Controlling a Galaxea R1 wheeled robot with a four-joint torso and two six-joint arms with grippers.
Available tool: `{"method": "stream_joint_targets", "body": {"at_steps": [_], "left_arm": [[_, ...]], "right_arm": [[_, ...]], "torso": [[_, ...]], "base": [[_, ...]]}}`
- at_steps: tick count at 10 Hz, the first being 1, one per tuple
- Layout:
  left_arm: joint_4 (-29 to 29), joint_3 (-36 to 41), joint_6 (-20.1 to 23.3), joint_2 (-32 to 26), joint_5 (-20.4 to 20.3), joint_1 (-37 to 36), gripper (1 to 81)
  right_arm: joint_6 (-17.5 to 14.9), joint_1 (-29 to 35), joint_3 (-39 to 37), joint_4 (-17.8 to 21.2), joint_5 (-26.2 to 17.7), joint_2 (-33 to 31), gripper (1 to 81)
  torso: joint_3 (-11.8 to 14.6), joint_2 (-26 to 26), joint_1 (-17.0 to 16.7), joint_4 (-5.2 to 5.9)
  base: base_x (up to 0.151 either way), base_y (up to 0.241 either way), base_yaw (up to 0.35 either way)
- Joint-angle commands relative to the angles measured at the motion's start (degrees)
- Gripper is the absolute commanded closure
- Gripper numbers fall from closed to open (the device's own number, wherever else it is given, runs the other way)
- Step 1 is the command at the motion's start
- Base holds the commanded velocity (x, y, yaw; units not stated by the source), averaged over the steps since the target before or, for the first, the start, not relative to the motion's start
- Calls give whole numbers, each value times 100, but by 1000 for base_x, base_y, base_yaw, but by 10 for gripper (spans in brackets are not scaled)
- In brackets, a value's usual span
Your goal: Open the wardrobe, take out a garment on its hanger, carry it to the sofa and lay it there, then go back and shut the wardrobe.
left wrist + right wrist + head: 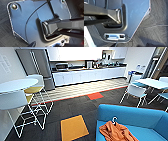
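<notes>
Orange garment [117, 132] lying crumpled on the blue sofa [140, 119] seat, hanger hook [114, 120] poking up at its collar. Probably light, limp, slippery; best taken by the hook. Both grippers are open; cannot tell the garment's place relative to them

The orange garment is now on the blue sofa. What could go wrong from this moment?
1. The garment lies bunched near the front edge of the sofa seat, so it may slide to the floor.
2. The hanger hook stands up from the cloth; a passing arm could catch it and drag the garment off.
3. White stools and chairs stand around the carpet, so the base might bump them while driving.
</notes>
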Motion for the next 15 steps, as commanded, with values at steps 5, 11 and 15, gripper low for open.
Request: {"method": "stream_joint_targets", "body": {"at_steps": [5, 11, 15], "left_arm": [[48, -6, 34, 21, 214, -167, 10], [-32, 12, -10, -234, 153, -123, 10], [-32, 12, -10, -207, 153, -114, 10]], "right_arm": [[-126, 152, -86, 192, -347, 38, 10], [-73, 108, 705, 262, -242, -762, 10], [-64, 99, 608, 289, -242, -771, 10]], "torso": [[0, 0, 0, 0], [0, 0, 0, 0], [0, 0, 0, 0]], "base": [[0, 0, 305], [0, 0, 305], [0, 0, 306]]}}
